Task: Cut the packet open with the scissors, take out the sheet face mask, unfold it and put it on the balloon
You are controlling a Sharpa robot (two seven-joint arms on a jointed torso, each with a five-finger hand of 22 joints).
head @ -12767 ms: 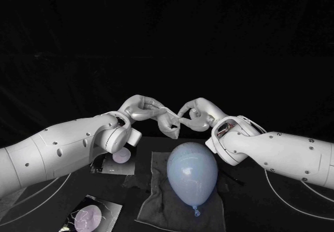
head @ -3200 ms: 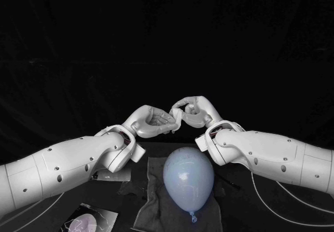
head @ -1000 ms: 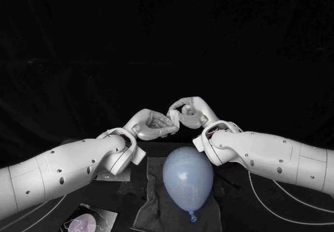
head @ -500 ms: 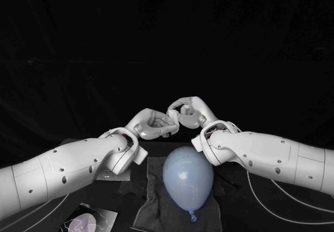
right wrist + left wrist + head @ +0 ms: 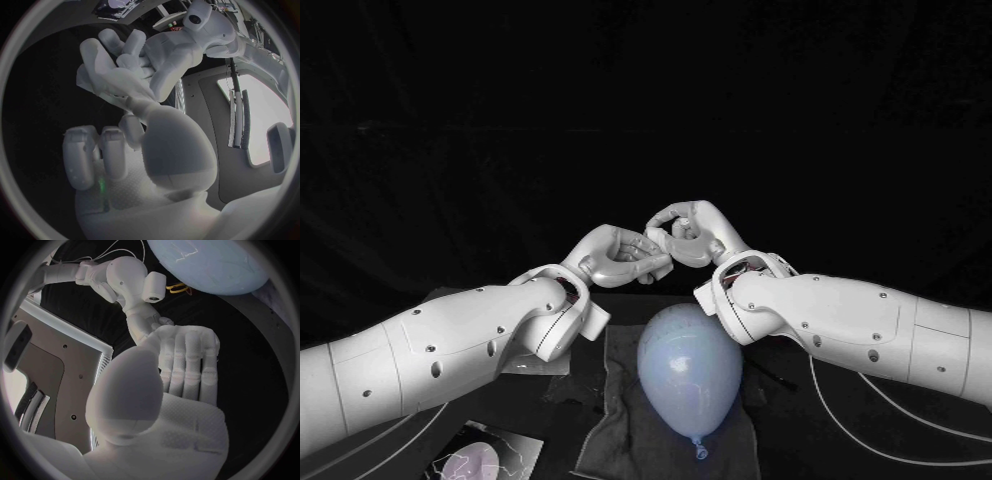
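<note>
Lower left of the head view: flat packet (image 5: 479, 461) on the black table (image 5: 387, 440), printed face up. Whether it is cut open, or what it holds, cannot be told. Up and to its right, a second pale flat piece (image 5: 531, 362) lies half hidden behind the left forearm.

Centre, above the balloon: left hand (image 5: 623, 258) raised off the table with fingers curled in, meeting the right hand (image 5: 687, 232) fingertip to fingertip. In the right wrist view the left hand (image 5: 119, 55) grips a crumpled pale sheet that looks like the sheet mask (image 5: 92, 82), bunched under its fingers and not spread out. In the left wrist view the same hand (image 5: 184, 365) is seen from behind, fingers folded over.

Right hand (image 5: 109, 150): fingers bent, thumb reaching to the left hand's bundle. Whether it grips the sheet itself cannot be told.

Lower centre: pale blue balloon (image 5: 689, 365) lying on a dark grey cloth (image 5: 607, 435), knot toward the bottom edge, bare. The left wrist view adds a small yellow looped thing (image 5: 178, 288) just beside the balloon (image 5: 212, 265); what it is cannot be told.
</note>
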